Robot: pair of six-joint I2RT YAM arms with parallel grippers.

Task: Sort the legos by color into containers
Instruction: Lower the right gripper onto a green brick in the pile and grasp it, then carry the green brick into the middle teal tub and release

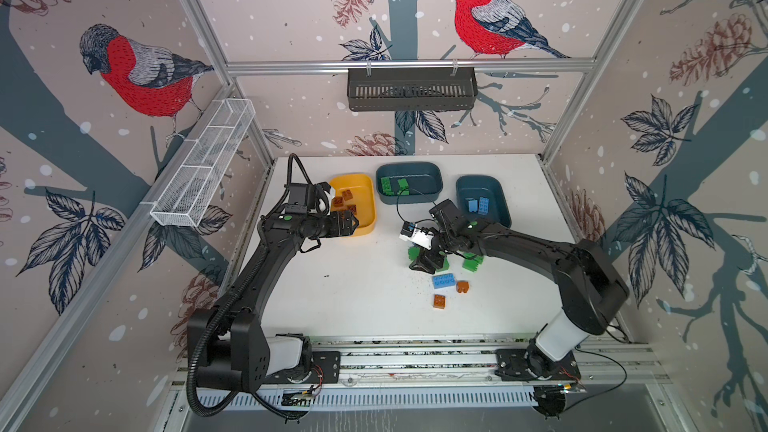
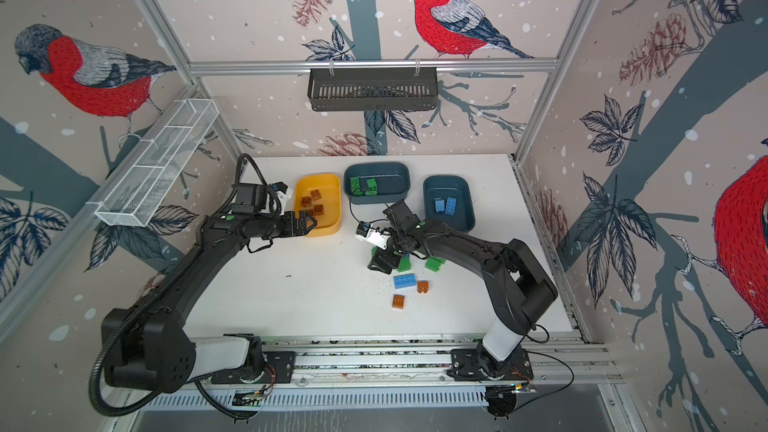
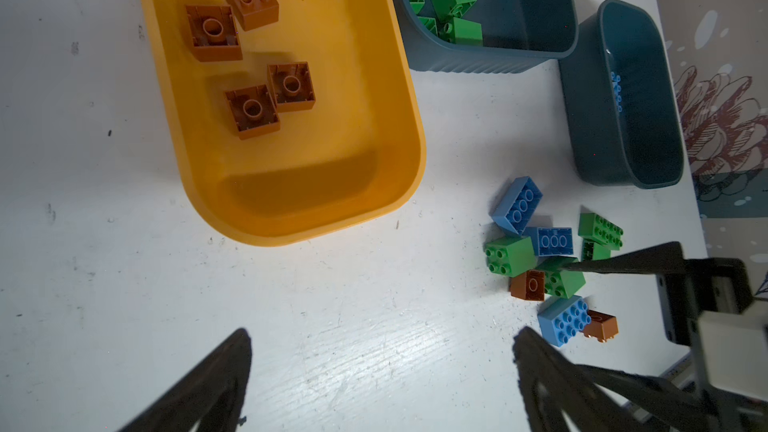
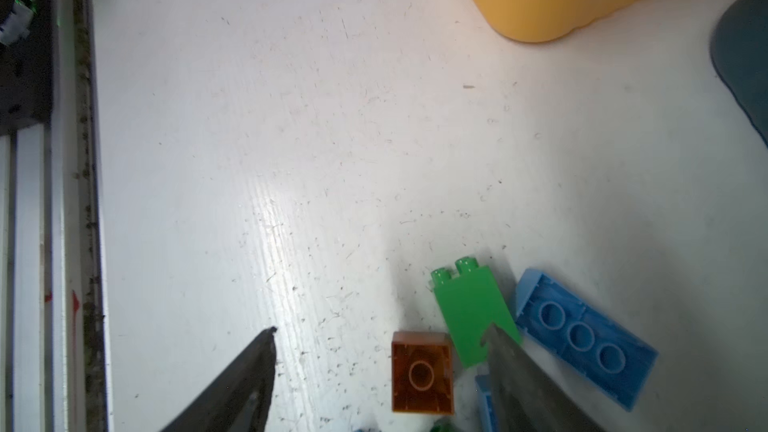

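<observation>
Mid-pick: lining up on green brick in loose pile on table with right gripper, jaws apart, not yet gripping; parking left gripper wide, empty at yellow tub; next, probably: close squarely, lift, carry to tub with green bricks.

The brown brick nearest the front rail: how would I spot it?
On the white table, find the loose bricks right of centre. The brown brick lies alone at their edge nearest the rail, just past the long blue brick; another brown one sits at its right end.
</observation>
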